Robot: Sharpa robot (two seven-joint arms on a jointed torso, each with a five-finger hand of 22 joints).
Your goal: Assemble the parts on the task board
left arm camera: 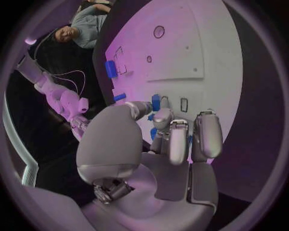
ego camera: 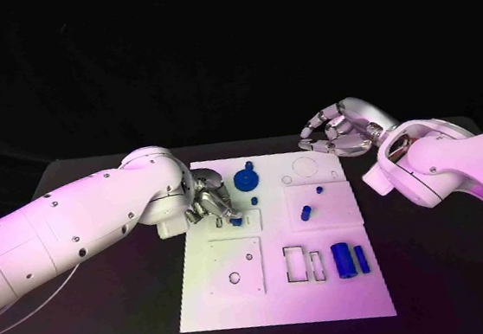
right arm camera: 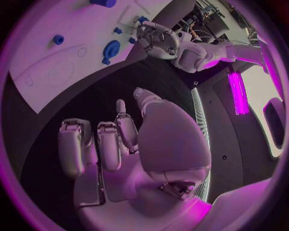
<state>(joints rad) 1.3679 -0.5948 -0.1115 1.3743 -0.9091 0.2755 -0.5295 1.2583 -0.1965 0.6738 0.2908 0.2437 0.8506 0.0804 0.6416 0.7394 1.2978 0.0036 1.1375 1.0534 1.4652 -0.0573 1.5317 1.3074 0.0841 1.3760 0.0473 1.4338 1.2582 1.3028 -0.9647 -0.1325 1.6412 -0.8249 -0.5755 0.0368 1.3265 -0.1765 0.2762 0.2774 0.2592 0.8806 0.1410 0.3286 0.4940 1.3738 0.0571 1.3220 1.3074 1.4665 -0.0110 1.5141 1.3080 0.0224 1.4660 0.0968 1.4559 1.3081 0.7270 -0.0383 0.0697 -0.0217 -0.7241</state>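
**A:** What is on the table, taking the task board [ego camera: 284, 300] as the reference?

**B:** The board is a white plate lying on the black table [ego camera: 106, 331]. The left hand [ego camera: 210, 201] hangs over its left edge, in the far half. The fingers curl down around a small blue part [ego camera: 236, 220] at their tips. The left wrist view shows that part [left arm camera: 156, 102] pressed between the thumb and a finger, so the hand is grasping it.

**A:** And the other hand?

**B:** The right hand [ego camera: 337, 132] sits just off the board's far right corner, above the bare table. Its fingers are half curled but spread, and they hold nothing.

**A:** Where are the other pieces?

**B:** A round blue disc [ego camera: 246, 180] stands just right of the left hand. Two short blue pegs [ego camera: 306, 213] stand near the board's middle. Two blue cylinders [ego camera: 352, 259] lie side by side toward the near right, next to two empty rectangular slots [ego camera: 304, 263].

**A:** How should the current step go?

**B:** It looks as if the part has only just been gripped, to be lifted from its place by the left edge. I would keep the part upright and lift it straight up. The pinch should loosen only once the part sits flush.
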